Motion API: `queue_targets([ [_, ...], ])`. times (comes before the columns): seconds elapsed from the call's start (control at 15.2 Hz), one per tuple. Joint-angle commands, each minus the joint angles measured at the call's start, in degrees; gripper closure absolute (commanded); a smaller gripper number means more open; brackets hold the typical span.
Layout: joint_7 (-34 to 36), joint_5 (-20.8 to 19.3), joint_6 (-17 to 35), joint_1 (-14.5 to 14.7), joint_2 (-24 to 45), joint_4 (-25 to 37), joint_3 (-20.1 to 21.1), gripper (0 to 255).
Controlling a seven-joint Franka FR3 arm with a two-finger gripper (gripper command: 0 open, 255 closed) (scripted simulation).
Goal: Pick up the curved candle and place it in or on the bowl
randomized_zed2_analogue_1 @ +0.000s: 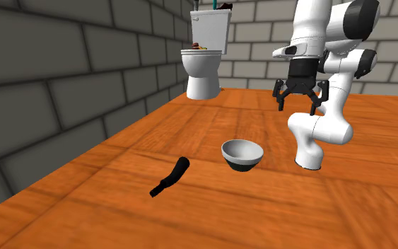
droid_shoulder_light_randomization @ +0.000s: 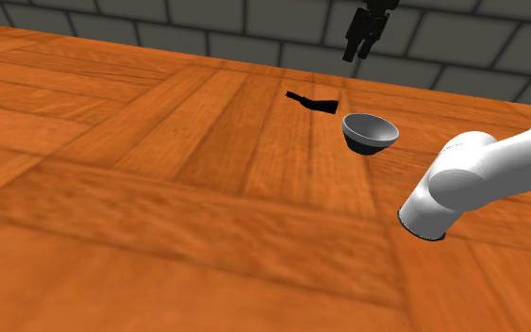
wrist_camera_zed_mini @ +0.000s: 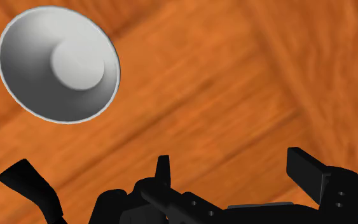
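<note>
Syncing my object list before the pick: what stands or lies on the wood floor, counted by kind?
Curved black candle: 1
Grey bowl: 1
White toilet: 1
Total: 3

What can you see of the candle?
The candle is all black, slim and bent in a gentle curve, with one end rounded. Its material can't be told. It lies flat on the wood floor, beside the bowl but apart from it, on the side away from the arm. Only the floor touches it. The gripper hangs open well above, nowhere near it.
</note>
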Motion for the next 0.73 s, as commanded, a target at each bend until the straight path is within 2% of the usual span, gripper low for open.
queue_targets([
  [0.0, 0.0, 0.0, 0.0, 0.0, 0.0, 0.0, 0.0, 0],
  [0.66, -12.7, -7.5, 16.5, -1.3, 8.3, -6.8, -7.2, 0],
])
